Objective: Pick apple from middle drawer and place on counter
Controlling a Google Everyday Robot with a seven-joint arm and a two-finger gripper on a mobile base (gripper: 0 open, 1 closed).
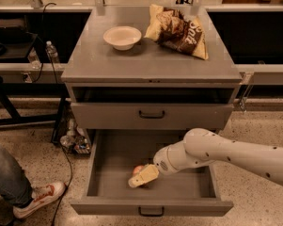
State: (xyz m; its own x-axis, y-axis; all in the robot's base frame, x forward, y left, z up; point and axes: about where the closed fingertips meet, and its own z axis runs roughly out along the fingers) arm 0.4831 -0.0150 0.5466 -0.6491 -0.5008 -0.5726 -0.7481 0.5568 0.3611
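Note:
The middle drawer [108, 178] is pulled open at the bottom of the grey cabinet. The reddish apple [137, 169] lies on its tray floor, left of centre, mostly hidden. My gripper [143, 176] reaches in from the right on the white arm [225, 154] and sits right over the apple, touching or nearly touching it. The counter [150, 60] is the grey cabinet top above.
A white bowl [122, 36] and a chip bag [178, 29] lie on the counter's far half. A shut drawer front [151, 115] sits above the open one. A person's leg and shoe [35, 199] are on the floor at left, with clutter [74, 140] beside the cabinet.

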